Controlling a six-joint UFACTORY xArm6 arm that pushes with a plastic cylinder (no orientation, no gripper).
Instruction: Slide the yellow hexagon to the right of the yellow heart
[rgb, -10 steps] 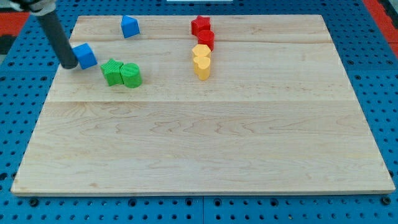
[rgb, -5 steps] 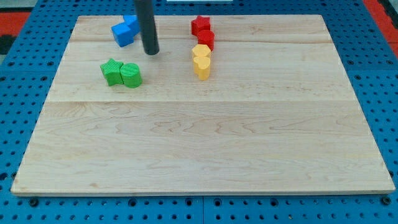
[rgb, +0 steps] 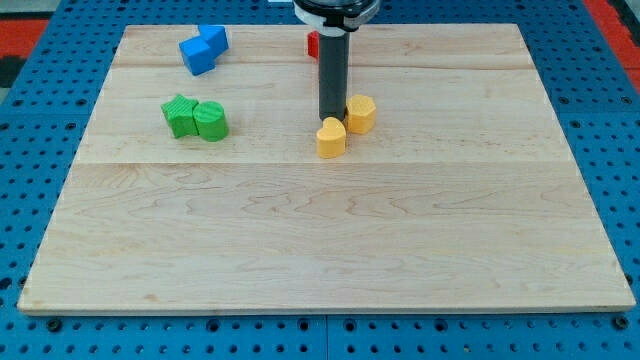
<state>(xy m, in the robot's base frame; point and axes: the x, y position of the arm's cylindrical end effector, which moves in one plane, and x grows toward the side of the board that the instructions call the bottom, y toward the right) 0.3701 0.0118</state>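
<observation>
The yellow hexagon (rgb: 361, 114) lies just up and to the right of the yellow heart (rgb: 331, 138), close to it or touching it. My tip (rgb: 331, 119) stands right above the heart and at the hexagon's left side, touching or nearly touching both. The rod rises from there to the view's top.
A red block (rgb: 313, 44) shows partly behind the rod near the board's top edge. Two blue blocks (rgb: 203, 49) sit together at the upper left. A green star-like block (rgb: 180, 116) and a green cylinder (rgb: 211, 121) sit side by side at the left.
My tip swept right from beside the blue blocks to the yellow pair. Both yellow blocks slid down; the hexagon now sits right of the heart. The blue blocks ended up together.
</observation>
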